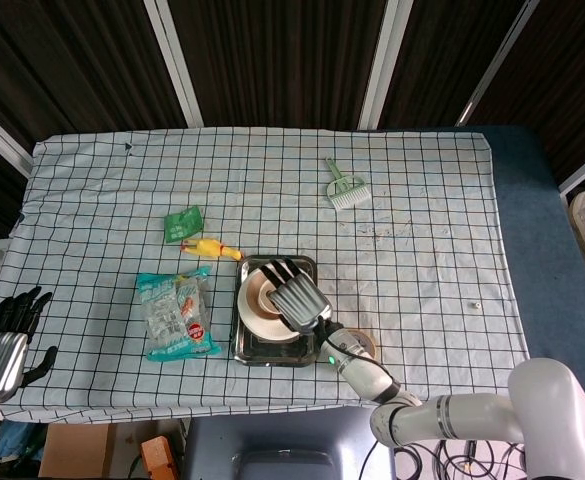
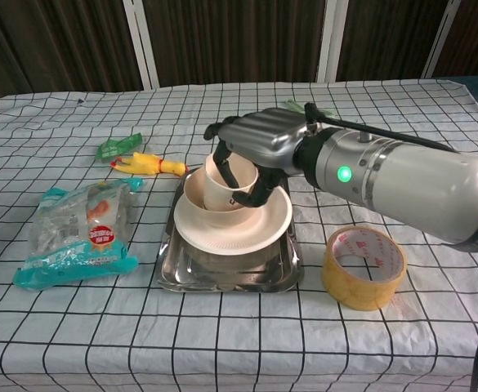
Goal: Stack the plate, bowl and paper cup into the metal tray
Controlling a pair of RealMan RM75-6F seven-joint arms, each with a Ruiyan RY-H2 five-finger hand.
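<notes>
Where the metal tray (image 2: pixel 230 273) rests on the checked cloth of the worktop (image 2: pixel 435 343), near its front edge, it carries the full stack: the plate (image 2: pixel 234 229) lies flat in the tray, the bowl (image 2: pixel 202 200) sits on the plate, and the paper cup (image 2: pixel 229 181) sits tilted in the bowl with its mouth facing up. The long axis of the cup is tilted off vertical. The long axis of the tray runs front to back in the head view.

The right robot hand (image 2: pixel 255 151) reaches in from the right above the stack. Its fingers (image 2: pixel 222 167) curl down around the paper cup, with fingertips on both sides of the cup wall, so it is grasping the cup. The back of this hand covers much of the stack in the head view.

The left robot hand (image 1: pixel 7 335) is well apart from the tray, at the left front corner of the worktop, with its fingers spread and holding nothing.

Surrounding items:
- A roll of tape (image 2: pixel 363 267) lies flat just beside the tray on its right, under the right forearm.
- A snack packet (image 2: pixel 79 235) lies to the left of the tray.
- A yellow rubber chicken (image 2: pixel 147 165) and a green packet (image 2: pixel 118 147) lie behind and left of the tray.
- A small green brush (image 1: pixel 345 186) lies far behind the tray.
</notes>
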